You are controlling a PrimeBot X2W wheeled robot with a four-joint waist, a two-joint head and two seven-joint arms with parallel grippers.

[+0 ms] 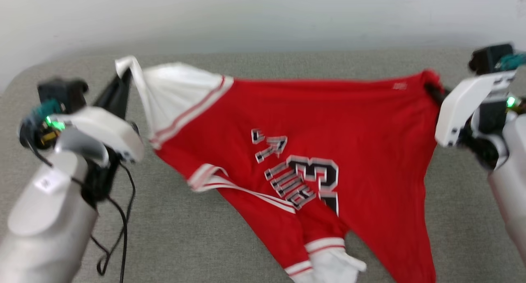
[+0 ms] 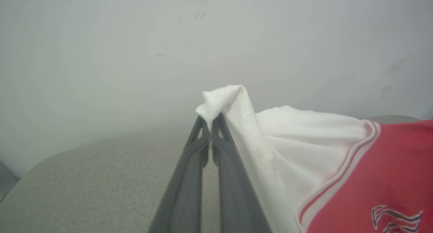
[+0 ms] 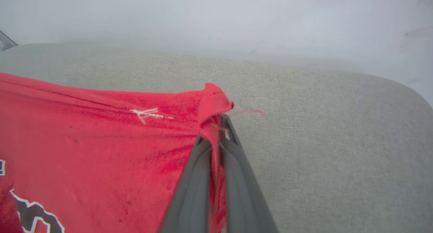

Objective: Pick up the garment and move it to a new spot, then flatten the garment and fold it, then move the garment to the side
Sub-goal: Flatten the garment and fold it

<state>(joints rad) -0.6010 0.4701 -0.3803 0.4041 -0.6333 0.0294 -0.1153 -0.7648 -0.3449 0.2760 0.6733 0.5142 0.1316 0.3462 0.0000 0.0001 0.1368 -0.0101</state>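
Left gripper on garment: white sleeve

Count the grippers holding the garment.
2. The left gripper pinches a white sleeve of the garment, upper left in the head view; the right gripper pinches its red corner, upper right.

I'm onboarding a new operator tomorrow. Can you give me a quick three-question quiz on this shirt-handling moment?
1. True or false: the left tool is shut on a white sleeve of the garment.
2. The right tool grips: A) a red corner, B) a white sleeve, C) nothing.
3. What colour is the cushion beneath?
Key: 1 true; 2 A; 3 grey.
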